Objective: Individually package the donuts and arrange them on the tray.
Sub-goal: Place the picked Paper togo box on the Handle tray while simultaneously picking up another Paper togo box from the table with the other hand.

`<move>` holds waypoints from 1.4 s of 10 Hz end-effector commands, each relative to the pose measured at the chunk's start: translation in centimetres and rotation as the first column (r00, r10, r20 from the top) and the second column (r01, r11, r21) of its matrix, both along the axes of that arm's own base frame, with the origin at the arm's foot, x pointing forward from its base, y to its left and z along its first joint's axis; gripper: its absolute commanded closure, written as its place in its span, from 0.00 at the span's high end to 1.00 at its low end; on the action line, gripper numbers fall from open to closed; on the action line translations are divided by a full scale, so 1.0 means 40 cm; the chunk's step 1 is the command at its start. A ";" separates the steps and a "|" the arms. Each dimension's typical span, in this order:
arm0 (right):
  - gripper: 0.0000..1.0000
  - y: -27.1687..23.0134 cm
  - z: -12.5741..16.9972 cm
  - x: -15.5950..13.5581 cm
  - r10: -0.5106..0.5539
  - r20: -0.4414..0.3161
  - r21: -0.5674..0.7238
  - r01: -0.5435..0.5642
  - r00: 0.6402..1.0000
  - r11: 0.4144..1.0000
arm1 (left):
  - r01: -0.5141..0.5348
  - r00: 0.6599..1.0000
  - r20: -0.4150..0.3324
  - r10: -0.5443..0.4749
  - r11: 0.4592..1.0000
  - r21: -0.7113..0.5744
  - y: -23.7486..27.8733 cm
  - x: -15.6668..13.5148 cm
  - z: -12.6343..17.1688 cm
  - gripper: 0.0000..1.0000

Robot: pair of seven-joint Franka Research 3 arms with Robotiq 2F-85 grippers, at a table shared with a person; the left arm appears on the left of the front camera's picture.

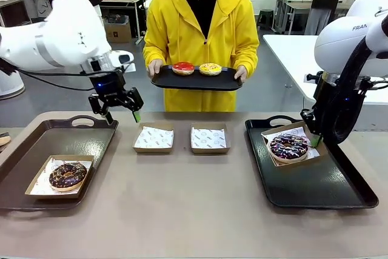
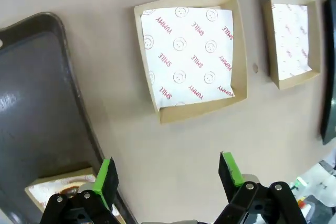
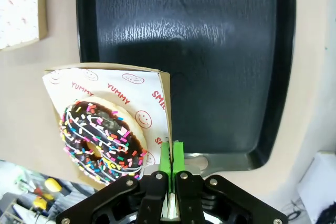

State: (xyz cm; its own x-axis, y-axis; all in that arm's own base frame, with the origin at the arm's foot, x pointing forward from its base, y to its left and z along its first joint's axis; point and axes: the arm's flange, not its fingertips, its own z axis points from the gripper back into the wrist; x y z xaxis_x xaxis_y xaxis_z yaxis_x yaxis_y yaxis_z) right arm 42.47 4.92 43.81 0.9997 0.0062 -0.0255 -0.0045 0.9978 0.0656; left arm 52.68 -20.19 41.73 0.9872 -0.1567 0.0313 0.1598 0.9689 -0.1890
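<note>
Held up over the right tray (image 1: 327,180), toward its far left corner, the dark sprinkled donut (image 1: 289,146) sits in a paper-lined cardboard box (image 3: 157,85), and the right gripper (image 3: 171,153) is pinched closed on that box's thin side wall, not on the donut. The donut looks light, soft and sticky on top, so the box is the safer hold, though the wall may flex and the box may tip. The left gripper (image 1: 121,115) hangs spread wide and empty above the table, by the far right corner of the left tray (image 1: 91,144); on that tray's near right a chocolate-iced donut (image 1: 67,175) lies boxed. Two empty boxes (image 1: 153,137) stand mid-table, and beyond the far edge the person holds a small tray (image 1: 194,82) with the red-iced donut (image 1: 183,68) and yellow-iced donut (image 1: 210,68); the raised tray rims seem the only things to lift over
</note>
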 end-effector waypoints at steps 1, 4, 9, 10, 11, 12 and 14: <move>0.01 -0.001 0.004 -0.001 -0.002 0.002 0.001 0.002 1.000 1.000 | -0.016 0.999 0.038 0.013 0.997 0.074 -0.039 0.034 -0.037 1.00; 0.01 -0.001 0.004 -0.001 -0.002 0.002 0.001 0.002 1.000 1.000 | 0.034 0.994 0.094 -0.051 0.983 0.180 -0.095 0.055 -0.092 1.00; 0.01 -0.001 0.004 -0.001 -0.002 0.002 0.001 0.002 1.000 1.000 | 0.058 0.996 0.060 -0.067 0.988 0.141 -0.069 0.038 -0.096 1.00; 0.01 -0.001 0.004 -0.001 -0.002 0.002 0.001 0.002 1.000 1.000 | 0.058 0.996 0.060 -0.067 0.988 0.141 -0.069 0.038 -0.096 1.00; 0.01 -0.001 0.004 -0.001 -0.002 0.002 0.001 0.002 1.000 1.000 | 0.058 0.996 0.060 -0.067 0.988 0.141 -0.069 0.038 -0.096 1.00; 0.01 -0.001 0.004 -0.001 -0.002 0.002 0.001 0.002 1.000 1.000 | 0.058 0.996 0.060 -0.067 0.988 0.141 -0.069 0.038 -0.096 1.00; 0.01 -0.001 0.004 -0.001 -0.002 0.002 0.001 0.002 1.000 1.000 | 0.058 0.996 0.060 -0.067 0.988 0.141 -0.069 0.038 -0.096 1.00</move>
State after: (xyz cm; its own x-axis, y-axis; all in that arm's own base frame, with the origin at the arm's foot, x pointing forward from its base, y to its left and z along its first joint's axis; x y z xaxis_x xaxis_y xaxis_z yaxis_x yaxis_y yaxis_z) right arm 42.47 4.93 43.81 0.9997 0.0065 -0.0254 -0.0048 0.9978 0.0655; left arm 54.47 -23.21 37.65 0.9697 -0.2332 0.0728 0.2358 0.9714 -0.0290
